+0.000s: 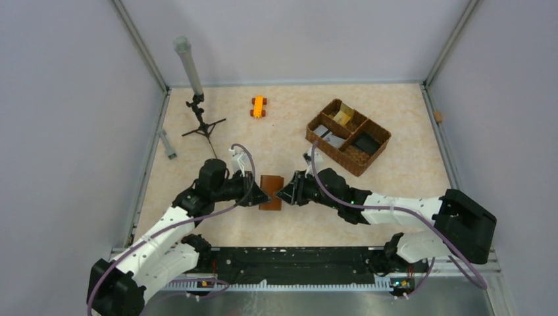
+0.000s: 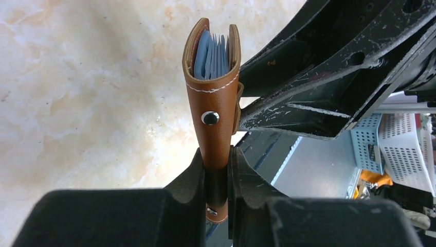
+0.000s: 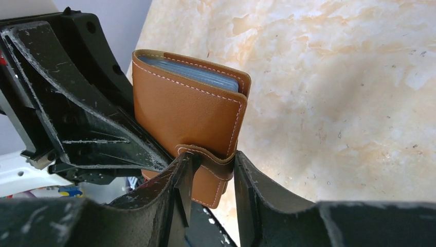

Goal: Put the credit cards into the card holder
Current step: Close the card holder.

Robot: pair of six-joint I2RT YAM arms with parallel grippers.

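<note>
The card holder (image 1: 270,192), a brown leather wallet, is held up between both grippers just in front of the arm bases. My left gripper (image 2: 222,164) is shut on its folded spine edge. The blue inner pockets (image 2: 212,54) show at the far end, and the two leather covers stand only slightly apart. My right gripper (image 3: 211,164) is closing on the snap tab side of the card holder (image 3: 185,108). The credit cards lie in the woven basket: a gold one (image 1: 342,117), a silver-grey one (image 1: 327,136) and a black one (image 1: 367,143).
The brown woven basket (image 1: 349,161) stands at the back right. An orange toy car (image 1: 258,106) sits at the back middle. A small black tripod (image 1: 202,125) with a grey tube (image 1: 189,66) stands at the back left, a grey bar (image 1: 168,145) beside it.
</note>
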